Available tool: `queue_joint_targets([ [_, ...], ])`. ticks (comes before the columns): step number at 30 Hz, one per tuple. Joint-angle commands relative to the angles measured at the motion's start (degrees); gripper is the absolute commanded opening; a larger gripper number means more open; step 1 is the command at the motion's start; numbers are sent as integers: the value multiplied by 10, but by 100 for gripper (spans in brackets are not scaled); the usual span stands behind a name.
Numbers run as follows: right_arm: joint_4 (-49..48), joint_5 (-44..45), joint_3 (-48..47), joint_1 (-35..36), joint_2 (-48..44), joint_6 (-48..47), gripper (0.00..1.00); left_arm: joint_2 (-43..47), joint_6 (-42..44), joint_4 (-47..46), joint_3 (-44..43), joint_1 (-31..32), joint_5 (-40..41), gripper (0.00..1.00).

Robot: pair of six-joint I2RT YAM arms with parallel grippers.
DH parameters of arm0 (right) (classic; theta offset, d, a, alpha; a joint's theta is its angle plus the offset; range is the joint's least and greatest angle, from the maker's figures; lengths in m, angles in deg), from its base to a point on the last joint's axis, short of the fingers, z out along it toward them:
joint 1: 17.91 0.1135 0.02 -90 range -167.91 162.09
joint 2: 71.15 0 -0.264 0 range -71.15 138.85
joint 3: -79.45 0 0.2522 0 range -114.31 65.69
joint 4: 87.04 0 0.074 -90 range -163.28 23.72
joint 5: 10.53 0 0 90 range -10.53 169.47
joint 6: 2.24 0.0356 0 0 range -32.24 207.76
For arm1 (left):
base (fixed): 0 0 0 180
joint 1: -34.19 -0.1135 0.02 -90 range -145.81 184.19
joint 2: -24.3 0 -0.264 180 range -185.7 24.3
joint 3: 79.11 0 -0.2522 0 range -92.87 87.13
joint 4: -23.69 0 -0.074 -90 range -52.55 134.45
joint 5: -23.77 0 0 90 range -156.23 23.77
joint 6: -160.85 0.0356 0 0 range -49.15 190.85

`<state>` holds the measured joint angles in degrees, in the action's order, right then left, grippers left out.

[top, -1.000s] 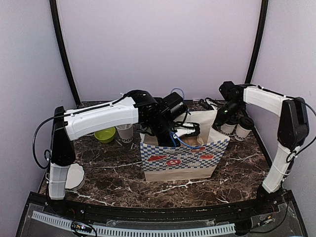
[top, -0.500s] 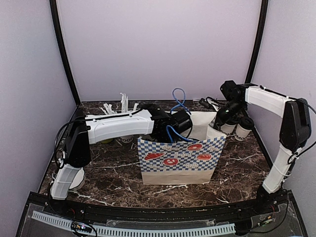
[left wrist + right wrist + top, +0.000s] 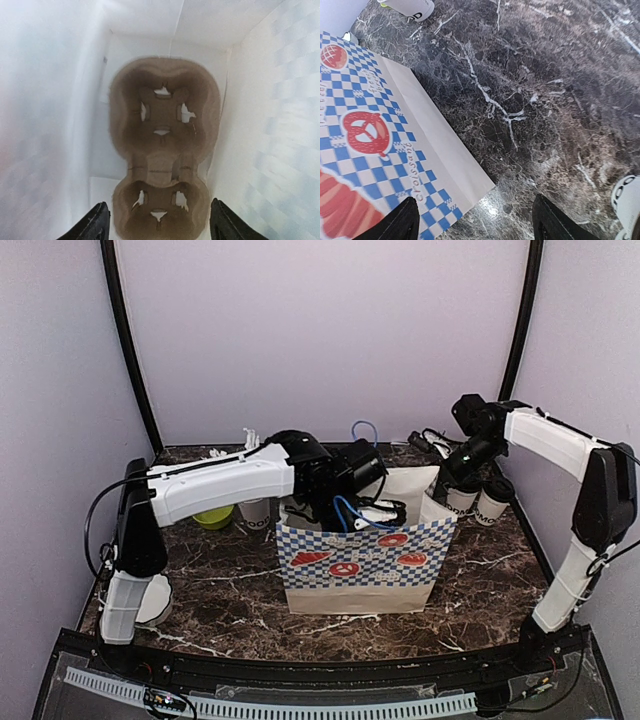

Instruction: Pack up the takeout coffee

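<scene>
Left gripper (image 3: 160, 226) spread wide, holding nothing, inside checkered bag (image 3: 360, 565) above pulp carrier (image 3: 162, 145). Right gripper (image 3: 477, 222) spread, holding nothing. Two lidded cups (image 3: 494, 502) stood on table (image 3: 220, 590), right of bag.

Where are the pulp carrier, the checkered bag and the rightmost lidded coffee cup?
pulp carrier (image 3: 162, 162), left wrist view, bridge between its wells.
checkered bag (image 3: 360, 565), top external view, front face.
rightmost lidded coffee cup (image 3: 492, 502), top external view, white side wall.

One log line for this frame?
left fingers open in bag over carrier | right fingers open, empty, by cups | both cups on table beside bag, not packed
</scene>
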<state>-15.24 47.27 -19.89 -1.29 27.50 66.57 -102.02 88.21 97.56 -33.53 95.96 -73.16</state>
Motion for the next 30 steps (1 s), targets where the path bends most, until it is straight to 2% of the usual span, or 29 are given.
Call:
queue_joint_targets([
  [1, 32, 12, -46, -14, -40, -14, 78, 103, 8, 8, -24, 3, 14, 71],
  [12, 67, -10, -136, -45, -105, -20, 82, 226, 15, -22, -69, 3, -28, 70],
  [17, 75, 1, -151, -54, -133, -35, 84, 272, 10, -44, -64, -10, 0, 73],
  [22, 80, 28, -123, -89, -155, -58, 86, 293, -1, -59, -30, -60, -28, 77],
  [25, 66, 60, -95, -119, -171, -64, 94, 295, -5, -80, -3, -91, -57, 78],
  [26, 62, 72, -86, -130, -176, -68, 98, 297, -4, -97, 12, -94, -65, 78],
  [30, 53, 128, -60, -160, -173, -86, 99, 325, -1, -186, 94, -100, -52, 77],
])
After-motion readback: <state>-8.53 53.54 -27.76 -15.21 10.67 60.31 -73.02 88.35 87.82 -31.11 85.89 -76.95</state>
